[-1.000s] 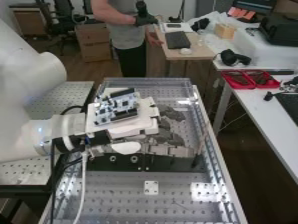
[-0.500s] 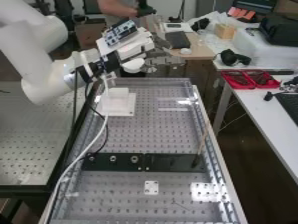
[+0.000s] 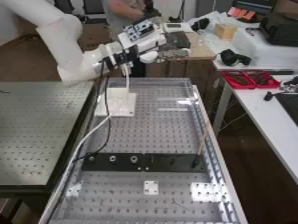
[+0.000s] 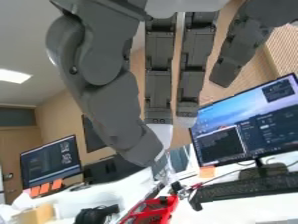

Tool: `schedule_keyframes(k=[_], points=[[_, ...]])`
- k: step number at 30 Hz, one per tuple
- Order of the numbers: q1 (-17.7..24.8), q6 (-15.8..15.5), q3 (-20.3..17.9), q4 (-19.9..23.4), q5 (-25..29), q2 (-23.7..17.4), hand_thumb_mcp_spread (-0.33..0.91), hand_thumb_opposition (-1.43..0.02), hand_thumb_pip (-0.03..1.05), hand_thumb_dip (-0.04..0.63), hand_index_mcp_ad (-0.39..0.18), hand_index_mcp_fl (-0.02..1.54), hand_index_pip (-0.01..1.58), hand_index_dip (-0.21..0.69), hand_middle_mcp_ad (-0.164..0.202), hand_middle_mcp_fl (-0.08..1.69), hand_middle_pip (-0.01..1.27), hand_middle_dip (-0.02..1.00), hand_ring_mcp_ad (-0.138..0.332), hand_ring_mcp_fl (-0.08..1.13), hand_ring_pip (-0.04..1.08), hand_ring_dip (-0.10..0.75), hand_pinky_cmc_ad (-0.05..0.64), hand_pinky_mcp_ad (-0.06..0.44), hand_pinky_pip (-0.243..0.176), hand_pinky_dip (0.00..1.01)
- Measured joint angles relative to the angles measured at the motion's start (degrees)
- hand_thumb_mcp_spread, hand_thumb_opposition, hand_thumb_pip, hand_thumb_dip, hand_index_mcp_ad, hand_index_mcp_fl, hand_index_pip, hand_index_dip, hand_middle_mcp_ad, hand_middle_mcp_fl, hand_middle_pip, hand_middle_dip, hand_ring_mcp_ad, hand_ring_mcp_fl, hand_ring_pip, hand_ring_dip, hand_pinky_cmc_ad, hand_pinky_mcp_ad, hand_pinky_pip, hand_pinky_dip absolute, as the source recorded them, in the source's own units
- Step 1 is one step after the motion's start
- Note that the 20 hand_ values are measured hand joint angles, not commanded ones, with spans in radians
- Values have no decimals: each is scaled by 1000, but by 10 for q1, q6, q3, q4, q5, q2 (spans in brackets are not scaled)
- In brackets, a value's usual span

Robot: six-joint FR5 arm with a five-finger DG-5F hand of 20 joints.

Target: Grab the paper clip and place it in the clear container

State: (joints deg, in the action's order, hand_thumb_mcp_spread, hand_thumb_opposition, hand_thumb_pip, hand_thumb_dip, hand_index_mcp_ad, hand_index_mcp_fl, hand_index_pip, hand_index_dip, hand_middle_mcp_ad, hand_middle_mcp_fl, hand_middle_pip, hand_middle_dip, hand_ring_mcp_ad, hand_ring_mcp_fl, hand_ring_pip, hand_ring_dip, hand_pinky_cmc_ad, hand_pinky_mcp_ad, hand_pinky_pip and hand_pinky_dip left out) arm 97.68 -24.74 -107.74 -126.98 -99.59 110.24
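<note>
Robot hand of mine [image 3: 171,53], raised near the far end of the perforated bench [image 3: 136,136], fingers [image 4: 159,75] straight and spread, thin sliver [image 3: 179,204] on the bench's near part, too small to tell if a paper clip

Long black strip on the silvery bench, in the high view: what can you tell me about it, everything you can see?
The long black strip lies flat across the perforated bench top, looking smooth and dark. A seam near its middle suggests two plates end to end. Its left half carries three small round metallic fittings. A thin wooden-looking stick leans at its right end, and a black cable runs down towards its left end; I can't tell whether it's attached.
</note>
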Motion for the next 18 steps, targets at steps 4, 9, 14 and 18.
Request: schedule_keyframes(k=[4,9,14,18], points=[[15,10,22,-2,28,28,696,-1087,656,300,-197,438,515,-126,3,876,824,733,51,688,112,515,476,265,99,195],[26,14,56,-21,40,60,696,-1087,656,300,-201,438,518,-126,3,878,827,735,51,688,108,515,476,265,99,195],[31,7,89,-54,47,92,696,-1089,656,297,-197,438,518,-126,3,878,827,731,51,695,113,515,476,265,99,195],[34,-1,105,-76,52,111,696,-1089,656,297,-201,442,531,-126,3,878,827,731,51,688,133,515,476,265,99,195]])
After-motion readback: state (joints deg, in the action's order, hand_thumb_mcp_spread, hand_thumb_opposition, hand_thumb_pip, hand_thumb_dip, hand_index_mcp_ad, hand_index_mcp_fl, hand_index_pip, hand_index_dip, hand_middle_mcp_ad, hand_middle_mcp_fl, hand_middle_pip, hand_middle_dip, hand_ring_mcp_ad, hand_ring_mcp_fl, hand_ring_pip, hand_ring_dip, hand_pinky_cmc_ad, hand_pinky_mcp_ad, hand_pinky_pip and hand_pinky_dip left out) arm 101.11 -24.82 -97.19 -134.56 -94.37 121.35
